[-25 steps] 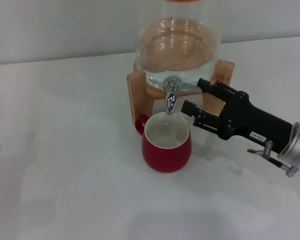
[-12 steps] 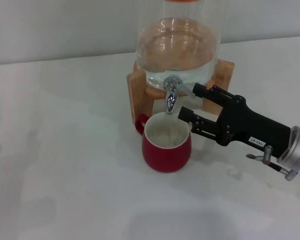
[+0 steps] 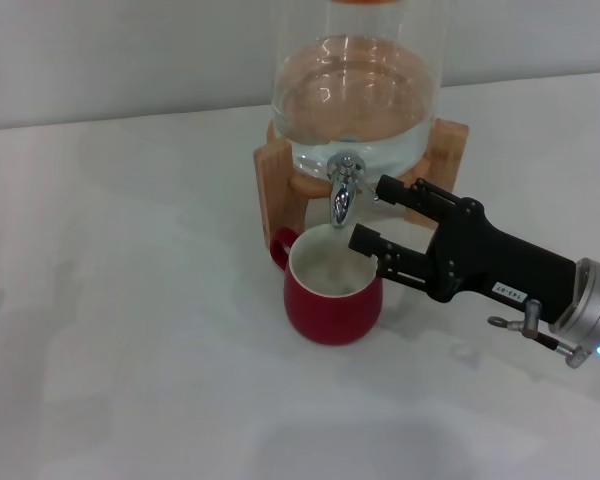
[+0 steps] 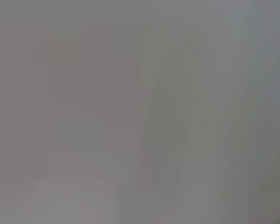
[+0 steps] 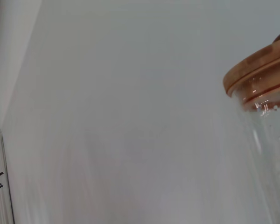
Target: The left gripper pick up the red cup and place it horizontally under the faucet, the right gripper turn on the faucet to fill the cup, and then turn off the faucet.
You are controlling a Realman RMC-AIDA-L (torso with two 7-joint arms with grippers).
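In the head view the red cup (image 3: pixel 332 296) stands upright on the white table, its white inside right below the spout of the chrome faucet (image 3: pixel 342 192). Its small handle points back left. My right gripper (image 3: pixel 370 212) reaches in from the right, open. One fingertip is beside the faucet's body, where its side lever sits. The other fingertip hangs over the cup's right rim. The fingers hold nothing. My left gripper is out of view, and the left wrist view shows only a blank grey surface.
The faucet sits on a clear glass water jar (image 3: pixel 355 90) resting on a wooden stand (image 3: pixel 276 190) at the back of the white table (image 3: pixel 130 320). The right wrist view shows the jar's wooden lid (image 5: pixel 259 77) against a pale wall.
My right gripper has slid left and slightly nearer, bringing its fingertips up to the faucet and over the cup's rim. The cup has not moved.
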